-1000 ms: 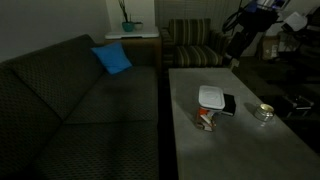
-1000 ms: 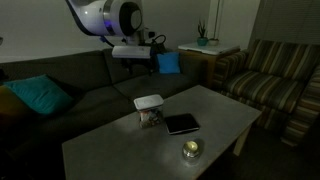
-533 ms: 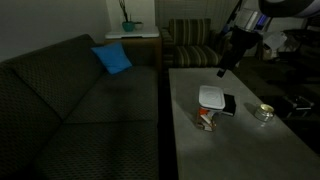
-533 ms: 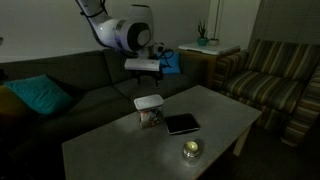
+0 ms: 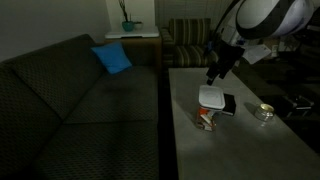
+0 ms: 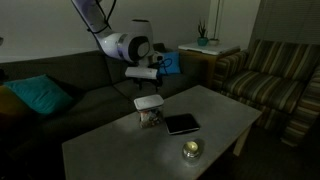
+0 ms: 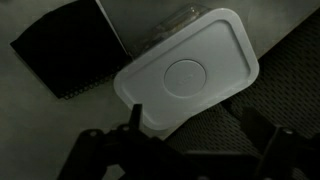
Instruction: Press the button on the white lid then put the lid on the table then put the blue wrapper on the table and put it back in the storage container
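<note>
The white lid (image 5: 211,96) sits on top of the storage container (image 5: 206,119), whose orange-red and white contents show, near the table (image 5: 240,150) edge facing the sofa. Both exterior views show it; the lid (image 6: 149,101) covers the container (image 6: 151,118). My gripper (image 5: 212,74) hangs open and empty just above the lid, also seen in an exterior view (image 6: 143,80). In the wrist view the lid (image 7: 190,75) with its round centre button fills the middle, the open fingers (image 7: 198,125) straddling its near edge. No blue wrapper is visible.
A flat black rectangular object (image 5: 229,104) lies beside the container, also in the wrist view (image 7: 65,50). A small round silvery dish (image 5: 263,112) stands further along the table. A dark sofa (image 5: 90,100) with a blue cushion (image 5: 112,58) runs alongside. A striped armchair (image 6: 275,75) stands at the table's end.
My arm has come down, so the gripper now hangs close above the white lid. Nothing on the table has moved.
</note>
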`<action>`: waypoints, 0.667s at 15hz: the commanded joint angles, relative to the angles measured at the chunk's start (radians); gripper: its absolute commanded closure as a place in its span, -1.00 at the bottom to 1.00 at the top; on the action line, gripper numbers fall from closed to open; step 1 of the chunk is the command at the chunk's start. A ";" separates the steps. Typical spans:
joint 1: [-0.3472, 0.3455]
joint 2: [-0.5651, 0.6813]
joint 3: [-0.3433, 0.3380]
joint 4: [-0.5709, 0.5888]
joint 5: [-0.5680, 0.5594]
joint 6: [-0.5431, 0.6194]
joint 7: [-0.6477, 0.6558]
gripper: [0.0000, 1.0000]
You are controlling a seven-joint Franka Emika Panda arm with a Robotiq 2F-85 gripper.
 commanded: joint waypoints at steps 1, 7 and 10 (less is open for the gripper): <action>0.042 0.049 -0.022 0.091 0.037 -0.059 0.022 -1.00; 0.050 0.057 -0.027 0.098 0.043 -0.039 0.033 -1.00; 0.057 0.069 -0.035 0.120 0.042 -0.074 0.037 -1.00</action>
